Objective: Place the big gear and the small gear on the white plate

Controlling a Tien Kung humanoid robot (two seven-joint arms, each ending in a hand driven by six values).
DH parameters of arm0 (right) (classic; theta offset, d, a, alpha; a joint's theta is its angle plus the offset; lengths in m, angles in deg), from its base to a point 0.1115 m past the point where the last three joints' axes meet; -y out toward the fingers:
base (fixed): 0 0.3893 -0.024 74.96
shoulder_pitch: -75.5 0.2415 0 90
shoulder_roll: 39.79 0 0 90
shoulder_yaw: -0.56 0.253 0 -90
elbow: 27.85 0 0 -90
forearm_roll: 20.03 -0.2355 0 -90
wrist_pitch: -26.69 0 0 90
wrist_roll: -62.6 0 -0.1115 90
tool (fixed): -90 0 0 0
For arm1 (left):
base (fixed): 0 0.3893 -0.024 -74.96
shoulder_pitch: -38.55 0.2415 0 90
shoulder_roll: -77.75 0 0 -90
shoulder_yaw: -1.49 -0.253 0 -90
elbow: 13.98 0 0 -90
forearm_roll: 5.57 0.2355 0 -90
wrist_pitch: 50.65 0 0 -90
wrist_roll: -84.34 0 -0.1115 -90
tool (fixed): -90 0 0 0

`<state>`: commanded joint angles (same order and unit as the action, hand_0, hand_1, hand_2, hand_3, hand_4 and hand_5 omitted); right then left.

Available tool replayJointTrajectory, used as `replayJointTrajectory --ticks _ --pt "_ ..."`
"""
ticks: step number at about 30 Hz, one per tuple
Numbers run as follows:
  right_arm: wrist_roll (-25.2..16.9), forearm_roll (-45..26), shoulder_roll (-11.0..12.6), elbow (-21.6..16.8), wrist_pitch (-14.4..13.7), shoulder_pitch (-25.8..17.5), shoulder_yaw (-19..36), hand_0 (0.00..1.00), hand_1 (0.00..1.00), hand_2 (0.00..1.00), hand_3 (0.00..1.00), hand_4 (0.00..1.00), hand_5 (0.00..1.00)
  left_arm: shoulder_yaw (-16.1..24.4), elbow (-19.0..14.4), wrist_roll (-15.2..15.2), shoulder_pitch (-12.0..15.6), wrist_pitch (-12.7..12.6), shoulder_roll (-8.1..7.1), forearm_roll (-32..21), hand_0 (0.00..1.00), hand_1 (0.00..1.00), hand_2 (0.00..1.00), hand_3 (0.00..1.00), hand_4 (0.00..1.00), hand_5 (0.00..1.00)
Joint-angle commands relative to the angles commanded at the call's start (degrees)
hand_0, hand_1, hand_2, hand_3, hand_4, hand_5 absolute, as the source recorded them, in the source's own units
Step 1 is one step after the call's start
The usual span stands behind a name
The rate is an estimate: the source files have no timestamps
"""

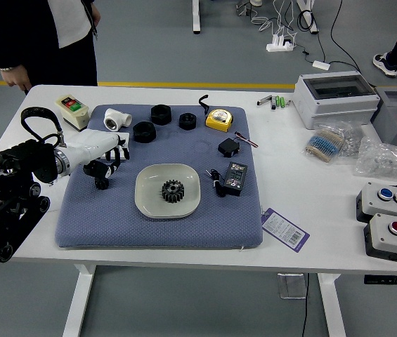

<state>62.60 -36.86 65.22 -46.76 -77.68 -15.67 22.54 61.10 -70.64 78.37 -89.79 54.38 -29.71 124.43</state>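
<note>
The left hand [100, 152], fingers loosely parted, partly hides the small gear [102, 184] on the mat [184, 234].

Floor [240, 60]: grey, yellow stripe [240, 86] near the top
Table [289, 175]: white, across the middle
Power strip [280, 47]: upper right
</note>
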Motion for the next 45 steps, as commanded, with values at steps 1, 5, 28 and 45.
replayJointTrajectory --ticks 1,5,28,45 --pt "-0.01 0.02 0.00 0.00 -0.01 0.01 0.04 0.708 0.735 0.784 0.617 0.845 0.700 0.01 -0.06 0.11 0.04 0.39 -0.08 0.00 0.394 0.499 0.551 0.629 0.523 0.002" --pt "-0.03 0.01 0.00 0.00 -0.03 0.01 0.14 0.705 0.735 0.784 0.617 0.845 0.701 0.22 -0.52 0.28 0.22 1.61 -0.43 0.00 0.461 0.596 0.655 0.707 0.791 0.002" --pt "-0.04 0.06 0.07 -0.02 -0.07 0.24 0.15 0.706 0.734 0.784 0.615 0.843 0.700 -1.40 3.00 0.15 -0.82 1.56 -0.55 0.00 0.512 0.636 0.691 0.796 0.922 0.002" --pt "-0.09 -0.26 -0.08 0.03 -0.09 -0.18 -0.36 0.706 0.734 0.784 0.615 0.842 0.700 -1.79 6.98 -0.52 -0.96 1.06 -0.43 0.00 0.461 0.518 0.575 0.650 0.823 0.002"
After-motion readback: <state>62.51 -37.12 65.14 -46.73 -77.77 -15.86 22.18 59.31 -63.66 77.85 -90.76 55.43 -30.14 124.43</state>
